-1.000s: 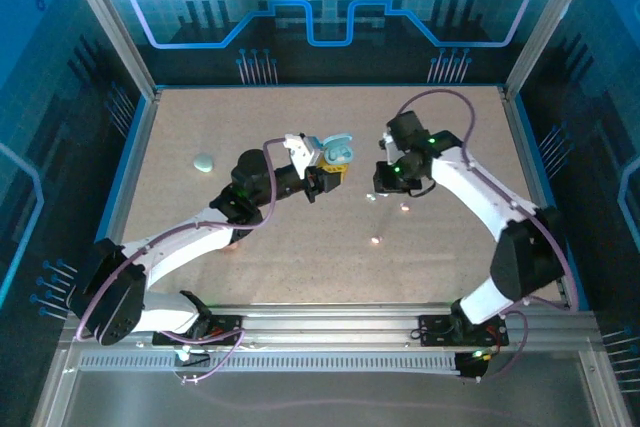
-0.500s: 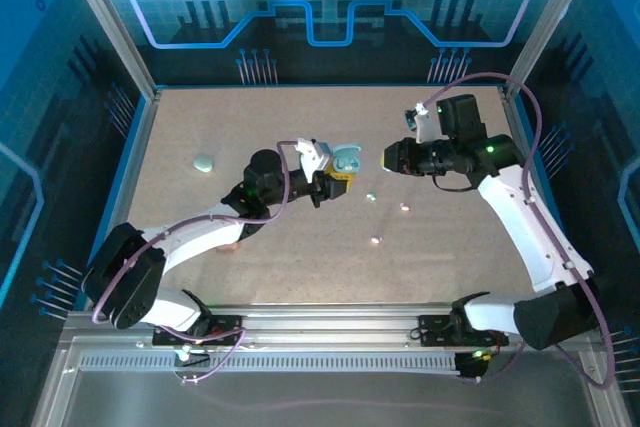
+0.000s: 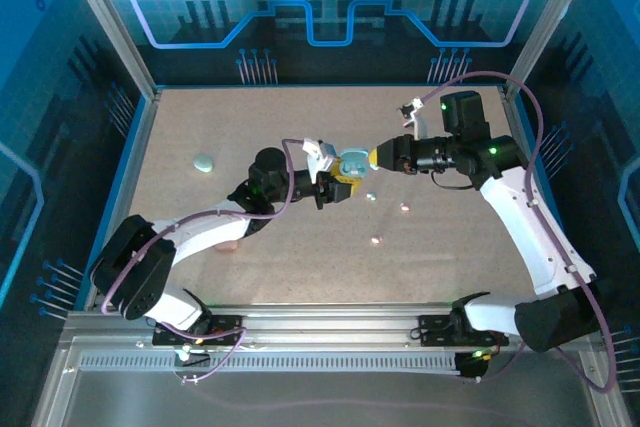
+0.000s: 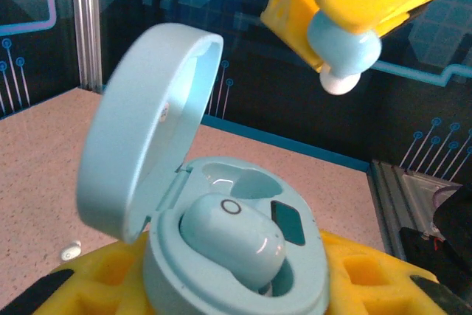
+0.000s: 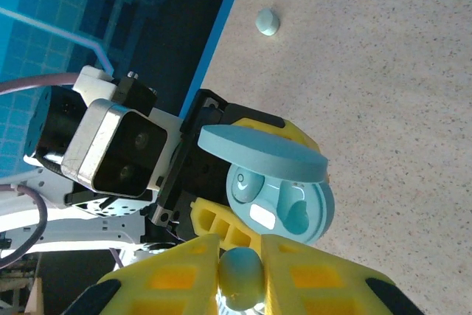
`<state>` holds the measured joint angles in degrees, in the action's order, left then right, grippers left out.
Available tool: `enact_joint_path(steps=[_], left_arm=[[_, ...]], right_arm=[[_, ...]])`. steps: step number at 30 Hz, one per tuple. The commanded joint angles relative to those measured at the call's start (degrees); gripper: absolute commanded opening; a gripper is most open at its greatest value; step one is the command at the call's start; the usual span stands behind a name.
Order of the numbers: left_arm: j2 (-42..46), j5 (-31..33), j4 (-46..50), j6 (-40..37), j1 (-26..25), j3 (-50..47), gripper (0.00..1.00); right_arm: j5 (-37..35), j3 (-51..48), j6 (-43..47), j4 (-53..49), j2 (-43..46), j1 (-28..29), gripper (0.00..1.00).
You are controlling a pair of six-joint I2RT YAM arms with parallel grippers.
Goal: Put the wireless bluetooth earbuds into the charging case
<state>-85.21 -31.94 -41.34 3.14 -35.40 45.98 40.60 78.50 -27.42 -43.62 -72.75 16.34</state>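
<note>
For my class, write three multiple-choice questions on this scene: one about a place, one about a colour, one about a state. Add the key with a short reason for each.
1. Where is the open charging case?
A. flat on the table
B. in the jaws of the left gripper
C. against the back wall

2. What colour is the earbud in the jaws of the right gripper?
A. pale blue
B. black
C. red

3. How full is the charging case?
A. empty
B. one seated earbud, one socket free
C. lid shut

Key:
1 B, the jaws clamp its base.
2 A, it matches the case.
3 B, the left wrist view shows both.
</note>
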Motion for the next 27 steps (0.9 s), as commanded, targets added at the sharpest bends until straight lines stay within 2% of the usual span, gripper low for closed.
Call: enact_joint_path(steps=[1,27], left_arm=[[-0.4,-2.7,-2.6,1.2,0.3,2.1,0.35],[-0.1,-5.1,-2.2,1.2,0.3,2.6,0.35]], right_arm=[[2.4,-0.7,-1.1,2.0,-0.7,0.3,0.22],[-1.7,-0.6,-2.6,4.7,-5.1,3.9,0.22]])
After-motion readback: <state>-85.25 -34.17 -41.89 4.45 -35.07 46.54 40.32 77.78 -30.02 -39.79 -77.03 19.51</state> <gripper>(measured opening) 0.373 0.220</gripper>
